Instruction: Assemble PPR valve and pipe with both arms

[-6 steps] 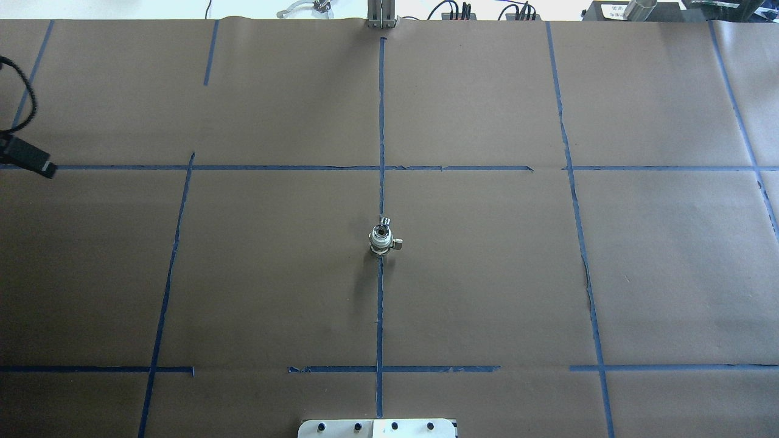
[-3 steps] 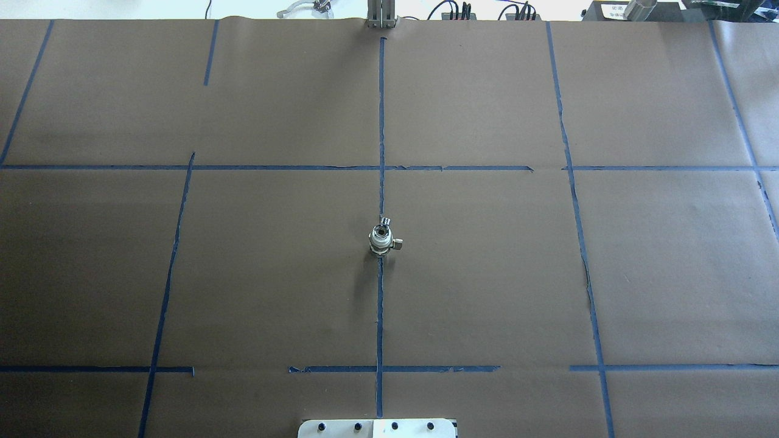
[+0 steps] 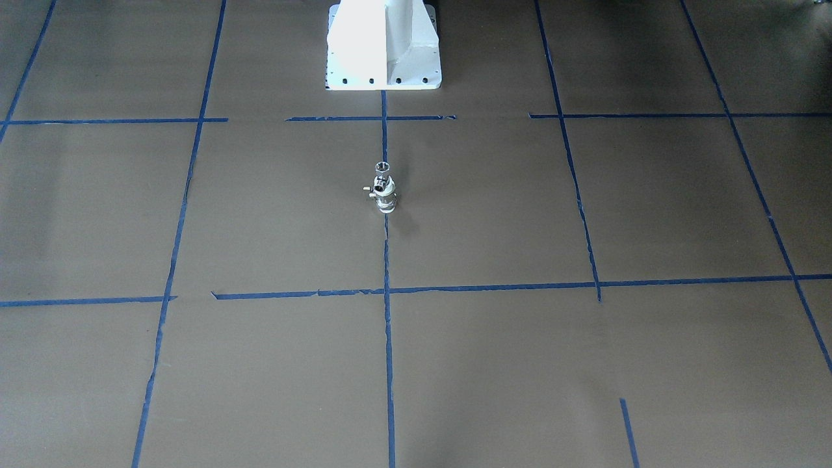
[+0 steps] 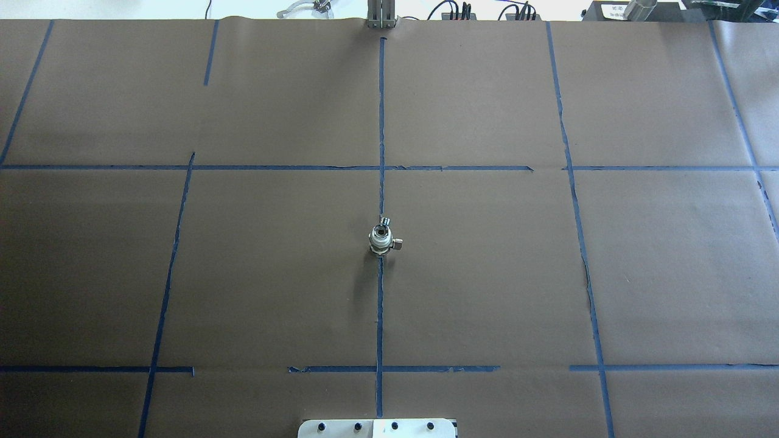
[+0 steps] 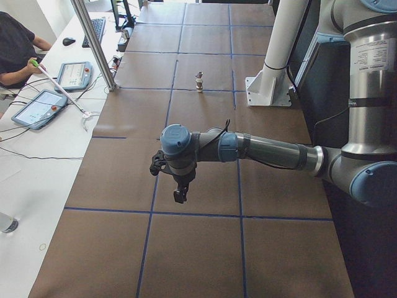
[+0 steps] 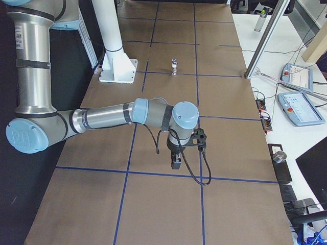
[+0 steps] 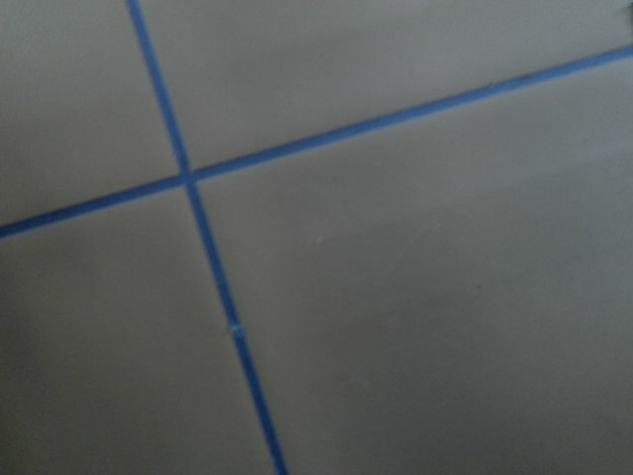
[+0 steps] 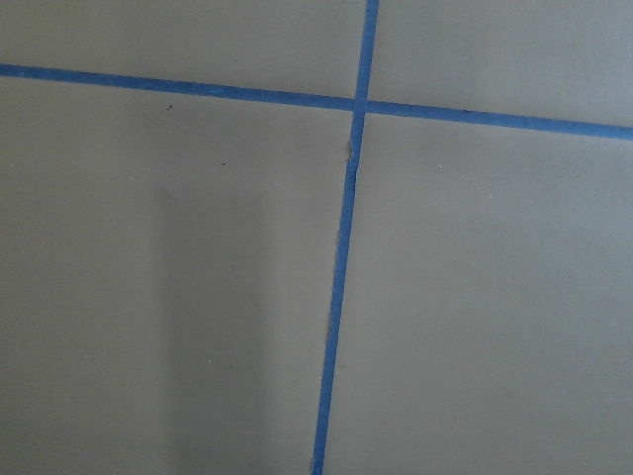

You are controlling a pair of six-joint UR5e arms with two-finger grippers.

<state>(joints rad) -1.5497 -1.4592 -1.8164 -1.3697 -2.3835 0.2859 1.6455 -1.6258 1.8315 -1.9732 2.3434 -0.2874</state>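
The PPR valve [image 4: 380, 239] stands upright on the middle blue tape line, white at its base with a small side stub. It also shows in the front view [image 3: 385, 195]. The chrome pipe [image 3: 382, 168] sits on its top end; the parts are too small to tell how they join. The stack also shows far off in the left view [image 5: 199, 81] and the right view [image 6: 174, 67]. My left gripper [image 5: 180, 195] and right gripper [image 6: 176, 164] hang over bare table, far from the stack. They show only in the side views, so I cannot tell if they are open. Both wrist views show only paper and tape.
Brown paper with blue tape lines [image 4: 381, 121] covers the table. The white pedestal base [image 3: 383, 45] stands at the robot's edge. An aluminium post [image 5: 93, 43] rises at the far edge. Beyond it a side table holds tablets [image 5: 36, 108] and a seated person [image 5: 15, 46].
The left gripper showed at the overhead view's left edge one second ago and has since moved out of that view. The valve and pipe have not moved.
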